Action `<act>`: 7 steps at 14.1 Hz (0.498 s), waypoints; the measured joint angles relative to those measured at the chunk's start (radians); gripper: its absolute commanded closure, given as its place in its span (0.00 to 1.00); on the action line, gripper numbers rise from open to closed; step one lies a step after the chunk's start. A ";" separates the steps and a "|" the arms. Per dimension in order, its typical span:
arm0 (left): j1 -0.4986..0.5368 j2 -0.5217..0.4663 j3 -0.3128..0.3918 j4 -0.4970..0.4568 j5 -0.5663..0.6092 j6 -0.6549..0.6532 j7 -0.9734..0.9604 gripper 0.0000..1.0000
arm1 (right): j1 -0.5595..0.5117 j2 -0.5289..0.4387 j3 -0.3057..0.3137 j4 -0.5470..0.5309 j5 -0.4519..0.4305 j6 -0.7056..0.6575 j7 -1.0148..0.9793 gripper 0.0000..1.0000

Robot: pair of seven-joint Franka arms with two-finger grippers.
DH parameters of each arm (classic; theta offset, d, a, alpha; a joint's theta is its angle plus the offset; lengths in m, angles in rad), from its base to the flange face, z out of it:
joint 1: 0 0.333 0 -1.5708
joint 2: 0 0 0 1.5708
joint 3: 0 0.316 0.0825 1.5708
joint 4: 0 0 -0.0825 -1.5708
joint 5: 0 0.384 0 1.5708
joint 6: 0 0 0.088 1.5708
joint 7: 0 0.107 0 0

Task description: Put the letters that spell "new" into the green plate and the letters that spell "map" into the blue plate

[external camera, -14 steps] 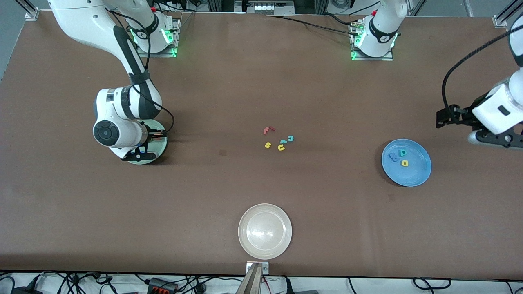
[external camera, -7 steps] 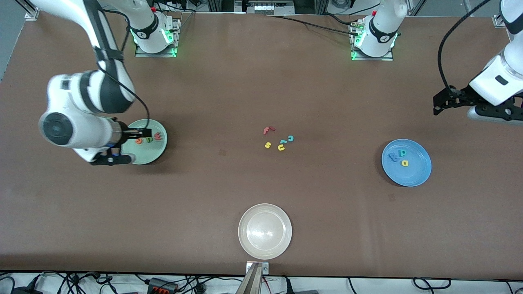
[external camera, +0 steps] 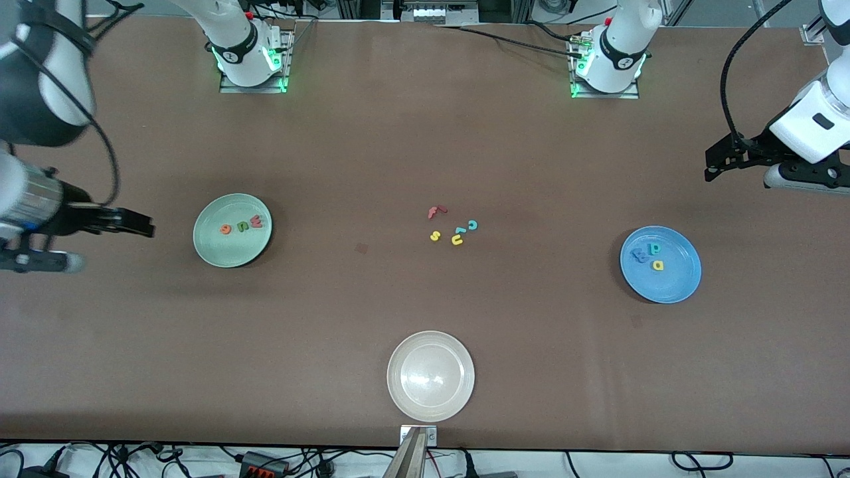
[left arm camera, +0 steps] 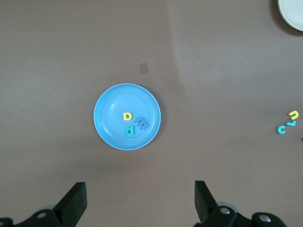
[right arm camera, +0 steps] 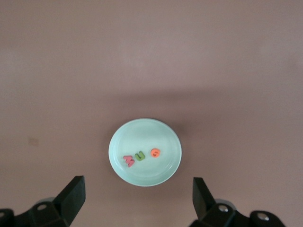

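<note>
Sorting looks pretty much done, both arms pulled up and away.

Green plate toward the right arm's end of the tabletop has the orange e, olive n and red-pink w in it. Blue plate toward the left arm's end holds the blue m, teal p and yellow a. Right gripper hangs beside the green plate, fingers spread wide and empty; left gripper is up over bare tabletop near the blue plate, fingers spread too, nothing pinched. Leftover letters sit mid-table, and the whitish plate nearest the camera is bare. I'd say nothing's left but parking the arms. Surface is plain brown matting; cables and frame rails run along the edges.
</note>
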 measured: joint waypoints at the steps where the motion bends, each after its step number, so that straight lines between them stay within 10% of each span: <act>1: 0.000 0.000 0.002 0.000 0.000 0.000 0.000 0.00 | -0.075 -0.026 0.051 0.008 0.000 -0.001 0.000 0.00; 7: 0.000 0.008 0.008 0.012 -0.009 0.000 0.000 0.00 | -0.251 -0.113 0.169 0.006 -0.067 -0.017 -0.054 0.00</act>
